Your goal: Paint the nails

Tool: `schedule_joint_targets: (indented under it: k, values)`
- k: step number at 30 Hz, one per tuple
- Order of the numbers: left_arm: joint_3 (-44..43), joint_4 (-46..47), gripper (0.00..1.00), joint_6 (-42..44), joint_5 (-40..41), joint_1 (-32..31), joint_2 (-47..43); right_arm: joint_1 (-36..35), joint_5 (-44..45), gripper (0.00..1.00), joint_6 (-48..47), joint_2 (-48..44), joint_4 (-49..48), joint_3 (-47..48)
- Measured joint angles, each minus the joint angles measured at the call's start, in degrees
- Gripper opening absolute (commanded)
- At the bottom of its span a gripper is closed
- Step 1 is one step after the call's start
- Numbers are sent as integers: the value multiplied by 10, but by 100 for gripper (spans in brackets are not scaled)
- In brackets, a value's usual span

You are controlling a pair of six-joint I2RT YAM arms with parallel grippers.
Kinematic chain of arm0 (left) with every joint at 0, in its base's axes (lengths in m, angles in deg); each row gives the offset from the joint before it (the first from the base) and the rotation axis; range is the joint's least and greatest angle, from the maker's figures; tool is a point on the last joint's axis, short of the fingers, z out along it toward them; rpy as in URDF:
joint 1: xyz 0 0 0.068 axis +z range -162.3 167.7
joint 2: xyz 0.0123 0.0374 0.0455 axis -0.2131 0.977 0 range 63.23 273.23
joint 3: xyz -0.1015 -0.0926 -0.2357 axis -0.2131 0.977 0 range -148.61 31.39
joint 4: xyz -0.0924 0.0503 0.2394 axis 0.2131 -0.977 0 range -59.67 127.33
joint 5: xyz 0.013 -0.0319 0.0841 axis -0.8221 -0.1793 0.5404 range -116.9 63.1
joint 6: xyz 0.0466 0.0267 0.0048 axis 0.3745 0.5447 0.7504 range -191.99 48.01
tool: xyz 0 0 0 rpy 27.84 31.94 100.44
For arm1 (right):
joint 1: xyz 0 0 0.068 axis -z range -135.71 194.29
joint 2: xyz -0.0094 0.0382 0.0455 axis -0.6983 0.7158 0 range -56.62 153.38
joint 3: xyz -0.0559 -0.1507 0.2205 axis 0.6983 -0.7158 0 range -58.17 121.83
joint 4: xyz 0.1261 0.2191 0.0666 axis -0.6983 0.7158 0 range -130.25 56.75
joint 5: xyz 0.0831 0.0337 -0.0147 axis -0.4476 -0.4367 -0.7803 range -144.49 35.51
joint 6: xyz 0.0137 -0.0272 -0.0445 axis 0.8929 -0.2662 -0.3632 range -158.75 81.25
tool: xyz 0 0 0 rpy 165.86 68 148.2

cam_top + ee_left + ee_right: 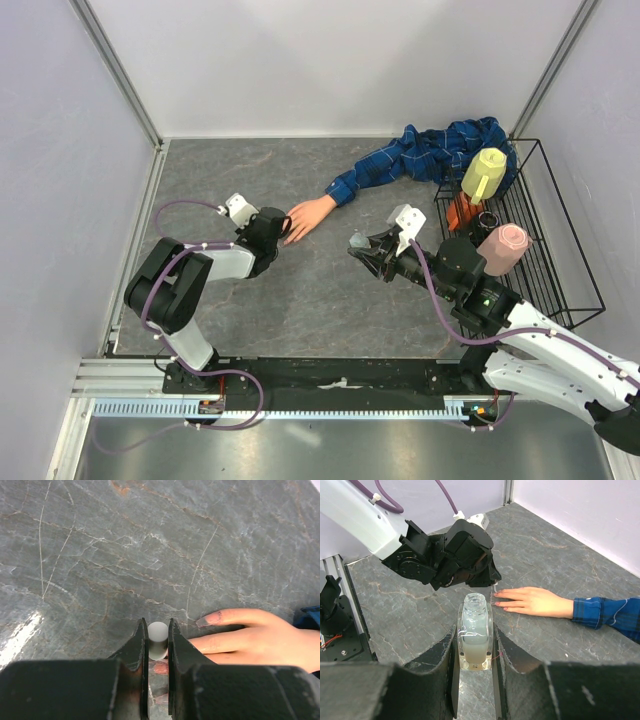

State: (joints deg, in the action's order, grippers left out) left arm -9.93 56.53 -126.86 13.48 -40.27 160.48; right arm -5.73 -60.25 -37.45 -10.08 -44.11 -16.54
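The left gripper is nearly shut, its jaws pinched on a small white cap that stands out between the tips; it hangs low over the table, just beside the fingertips of the mannequin hand; its right-hand finger lies against or very close to the tip of one mannequin finger, which of the two I cannot tell. The nails are at the ends of those peach fingers, which lie flat on the table and point toward the left gripper; the one nail seen clearly looks pinkish; whether anything touches a nail is hidden. The right gripper is clamped on a small clear bottle, upright, uncapped, with milky liquid in its lower part; it holds the bottle above the table, near the mannequin hand but apart from it. The blue plaid sleeve runs back toward a wire basket.
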Motion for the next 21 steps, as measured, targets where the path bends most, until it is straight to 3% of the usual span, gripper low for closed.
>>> schedule_joint_targets:
  k: [21]
  values:
    - [0,-28,2,-7,0,0,-3,0,0,0,2,1,0,0]
